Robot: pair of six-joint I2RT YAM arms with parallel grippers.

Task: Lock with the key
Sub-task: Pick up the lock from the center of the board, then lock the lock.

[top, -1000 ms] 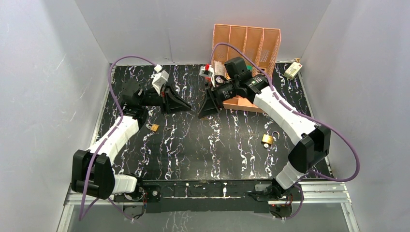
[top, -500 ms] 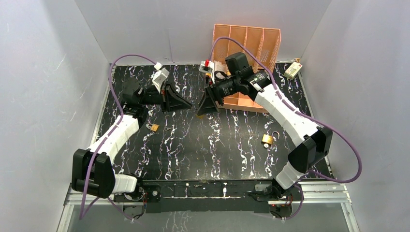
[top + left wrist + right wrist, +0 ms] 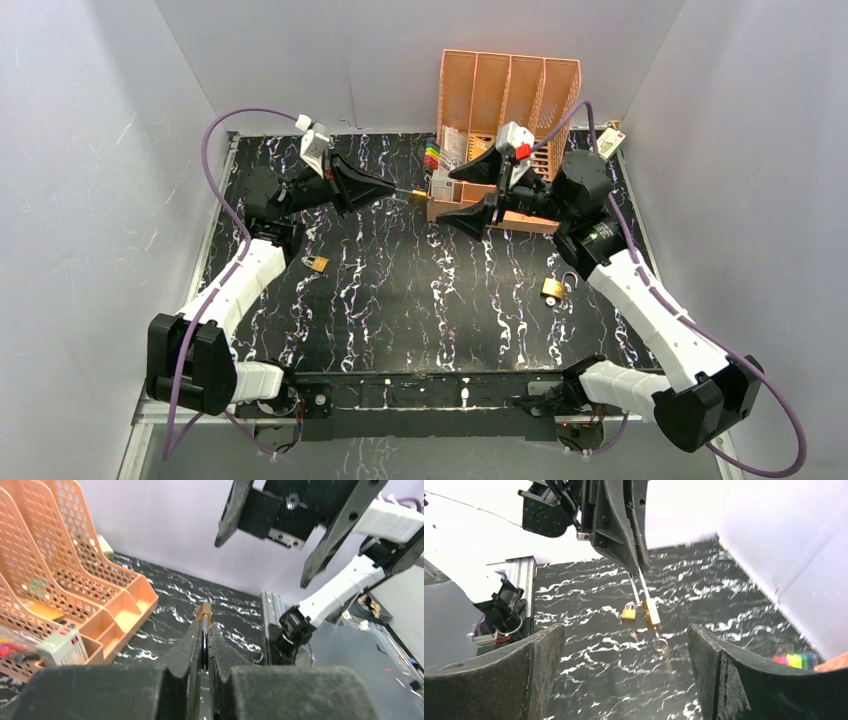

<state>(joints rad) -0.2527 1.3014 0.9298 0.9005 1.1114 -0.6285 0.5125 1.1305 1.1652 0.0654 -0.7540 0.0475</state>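
The left jaws are pinched fully shut on the thin silver bars of a small brass padlock (image 3: 651,612). It looks held by its shackle, with the brass body sticking out past the fingertips (image 3: 196,639). The padlock is up in the air over the far middle of the counter (image 3: 400,300), its body pointing right.

The right jaws are spread as wide as they go, with nothing between them. One finger (image 3: 480,165) is on the far side and the other on the near side. They sit just right of the padlock and apart from it. In the left wrist view they hang above and beyond the brass tip.

In the right wrist view a small ring (image 3: 661,645) shows just below the padlock. Whether it hangs from the padlock or lies on the counter cannot be told, and the key itself cannot be made out for sure.

A second padlock (image 3: 318,263) lies on the left of the counter, under the left arm. An open padlock (image 3: 553,288), shackle swung up, lies on the right, beside the right forearm. An orange rack (image 3: 510,90) stands at the far edge, right of centre, just behind the right jaws.
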